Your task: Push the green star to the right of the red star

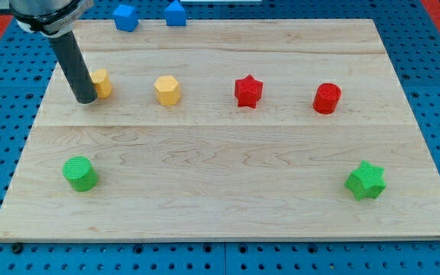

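The green star (366, 181) lies near the board's lower right corner. The red star (247, 91) sits in the upper middle of the board, up and to the left of the green star. My tip (86, 99) rests at the upper left of the board, touching the left side of a yellow block (101, 82). It is far from both stars.
A yellow hexagon block (167, 90) lies left of the red star and a red cylinder (328, 98) lies right of it. A green cylinder (79, 173) sits at the lower left. Two blue blocks (125, 16) (176, 14) lie at the board's top edge.
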